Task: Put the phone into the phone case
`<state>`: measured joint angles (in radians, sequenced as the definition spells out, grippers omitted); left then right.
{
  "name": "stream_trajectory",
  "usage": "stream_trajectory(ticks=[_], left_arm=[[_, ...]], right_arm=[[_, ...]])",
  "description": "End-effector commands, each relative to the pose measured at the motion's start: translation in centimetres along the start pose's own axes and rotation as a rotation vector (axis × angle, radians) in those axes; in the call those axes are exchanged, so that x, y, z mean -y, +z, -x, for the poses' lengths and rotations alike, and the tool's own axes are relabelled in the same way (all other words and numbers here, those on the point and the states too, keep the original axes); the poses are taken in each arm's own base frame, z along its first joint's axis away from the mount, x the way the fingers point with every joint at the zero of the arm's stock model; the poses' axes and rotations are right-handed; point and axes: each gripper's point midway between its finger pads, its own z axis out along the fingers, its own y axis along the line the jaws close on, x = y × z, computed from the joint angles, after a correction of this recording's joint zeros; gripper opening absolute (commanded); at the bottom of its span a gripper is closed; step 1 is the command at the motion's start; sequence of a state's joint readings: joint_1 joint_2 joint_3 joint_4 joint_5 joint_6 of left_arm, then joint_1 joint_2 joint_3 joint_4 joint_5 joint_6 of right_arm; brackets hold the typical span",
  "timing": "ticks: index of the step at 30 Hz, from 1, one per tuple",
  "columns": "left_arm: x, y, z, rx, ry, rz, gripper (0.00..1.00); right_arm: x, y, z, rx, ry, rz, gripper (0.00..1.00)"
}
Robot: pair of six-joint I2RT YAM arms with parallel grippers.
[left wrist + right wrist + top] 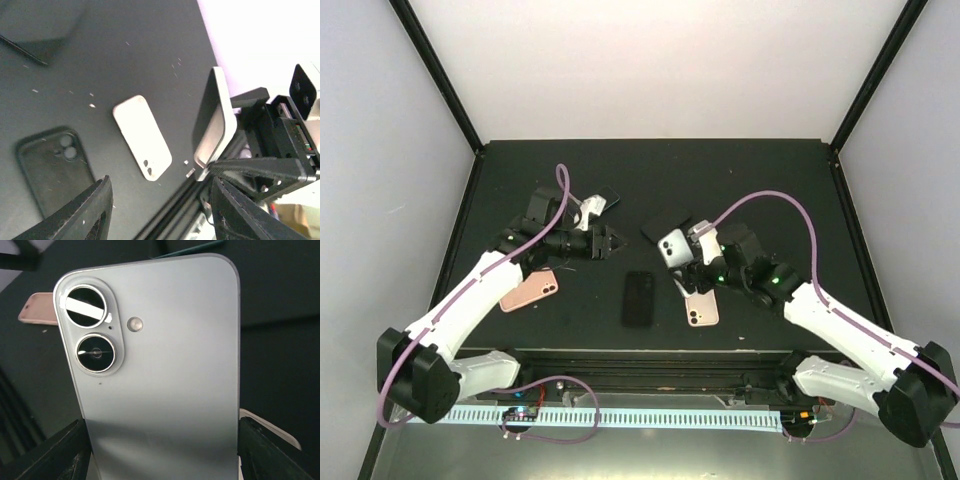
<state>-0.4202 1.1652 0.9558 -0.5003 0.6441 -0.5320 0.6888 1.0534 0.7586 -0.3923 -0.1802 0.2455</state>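
My right gripper (688,262) is shut on the phone (672,248), a silver-white handset with two camera lenses. It holds the phone (160,380) upright above the table by its lower end, one finger on each long edge. In the left wrist view the phone (215,120) shows edge-on. A black phone case (639,298) lies flat at the table's middle, open side up, and also shows as the black case (55,165) in the left wrist view. My left gripper (617,243) hovers up and left of the case, open, with nothing between its fingers (90,210).
A pale pink case (701,308) lies under the right gripper. A pink case (530,290) lies beneath the left arm. A dark slab (665,224) and a second dark item sit farther back. The table's front rail (640,358) runs along the near edge.
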Motion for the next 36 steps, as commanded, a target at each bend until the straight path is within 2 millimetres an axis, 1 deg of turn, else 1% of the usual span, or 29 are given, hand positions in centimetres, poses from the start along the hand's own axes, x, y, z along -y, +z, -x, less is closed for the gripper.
stream_trajectory(ticks=[1,4,10,13,17,18,22,24,26,27,29,32,36], left_arm=[[3.3,0.1,-0.8,-0.102,0.026,-0.195,0.55],[3.7,0.2,-1.0,-0.123,0.035,-0.231,0.57],[3.0,1.0,-1.6,-0.148,0.011,-0.241,0.58],[2.4,1.4,-1.9,-0.166,0.004,-0.223,0.55],[1.9,1.6,-2.5,-0.189,0.003,-0.209,0.49],[1.7,1.6,-2.7,-0.193,0.001,-0.204,0.47],[1.5,1.7,-2.8,-0.198,-0.004,-0.201,0.29],[1.5,1.7,-2.9,-0.199,-0.007,-0.201,0.18],[1.6,1.6,-2.9,-0.199,-0.012,-0.201,0.06],[1.5,1.6,-3.0,-0.199,-0.018,-0.198,0.02],[1.4,1.6,-3.1,-0.198,-0.026,-0.196,0.02],[1.2,1.5,-3.2,-0.193,-0.043,-0.184,0.02],[0.7,1.5,-3.0,-0.166,-0.076,-0.154,0.02]], right_arm=[[-2.7,0.3,2.0,0.079,-0.118,0.047,0.58],[-4.0,1.0,1.9,0.046,-0.149,0.062,0.57],[-6.6,2.3,1.5,0.007,-0.258,0.062,0.58],[-7.9,2.6,1.6,0.003,-0.292,0.08,0.58],[-9.3,2.6,1.7,0.008,-0.315,0.107,0.58],[-9.6,2.5,1.8,0.012,-0.322,0.115,0.58],[-10.6,2.4,1.9,0.023,-0.348,0.135,0.58],[-10.6,2.4,1.9,0.024,-0.355,0.127,0.58],[-10.2,2.5,1.9,0.022,-0.356,0.108,0.58],[-10.0,2.5,1.8,0.019,-0.355,0.098,0.59],[-9.8,2.2,1.7,0.021,-0.352,0.085,0.61],[-9.2,1.6,1.9,0.043,-0.337,0.058,0.75],[-8.9,0.5,2.0,0.082,-0.347,0.039,0.89]])
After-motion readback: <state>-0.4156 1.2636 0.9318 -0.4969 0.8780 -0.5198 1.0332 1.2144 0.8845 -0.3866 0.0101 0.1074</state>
